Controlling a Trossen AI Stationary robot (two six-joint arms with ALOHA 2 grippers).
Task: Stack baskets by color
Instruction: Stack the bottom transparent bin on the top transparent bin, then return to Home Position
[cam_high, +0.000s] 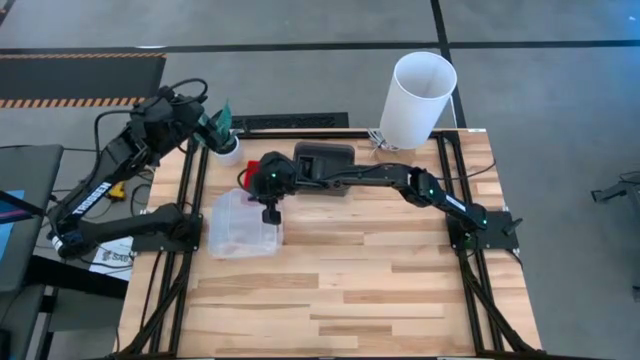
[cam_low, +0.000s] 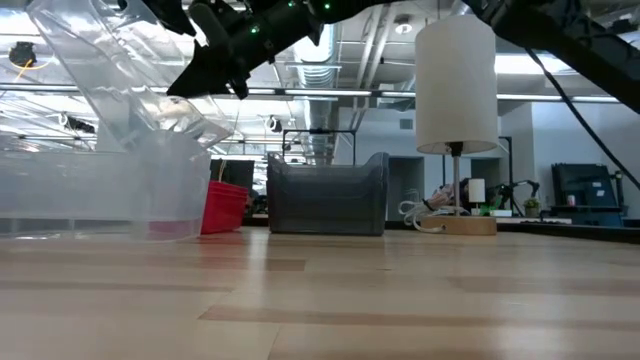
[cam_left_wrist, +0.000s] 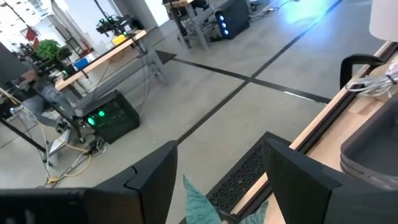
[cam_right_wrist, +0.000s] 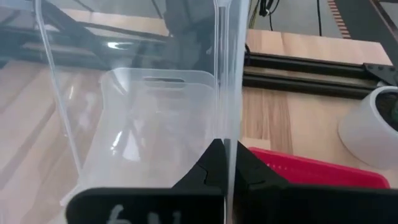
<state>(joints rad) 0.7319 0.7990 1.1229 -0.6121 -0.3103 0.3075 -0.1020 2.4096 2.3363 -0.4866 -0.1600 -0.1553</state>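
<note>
My right gripper (cam_high: 268, 208) reaches across the table and is shut on a clear basket (cam_low: 120, 70), which hangs tilted over another clear basket (cam_low: 100, 195) standing on the table. A red basket (cam_low: 226, 206) stands behind them, with a dark grey basket (cam_high: 325, 165) to its right. My left gripper (cam_left_wrist: 217, 180) stands open at the table's far left corner, over the potted plant (cam_high: 226, 140). Two green leaves show between its fingers. My right gripper pinches one side wall of the clear basket, at its rim (cam_right_wrist: 225, 146), between its two fingers. The fingers come from the table's right, slanting down, with the wall edge-on between them. The basket is lifted and tilted. Whether its low end touches the clear basket underneath cannot be told.
A tall white cylinder (cam_high: 415, 95) stands at the far edge, right of the grey basket, with a cable (cam_low: 420, 215) at its foot. Black frame rails (cam_high: 195, 200) run along the table's left and right sides. The near half of the table (cam_high: 350, 300) is bare wood.
</note>
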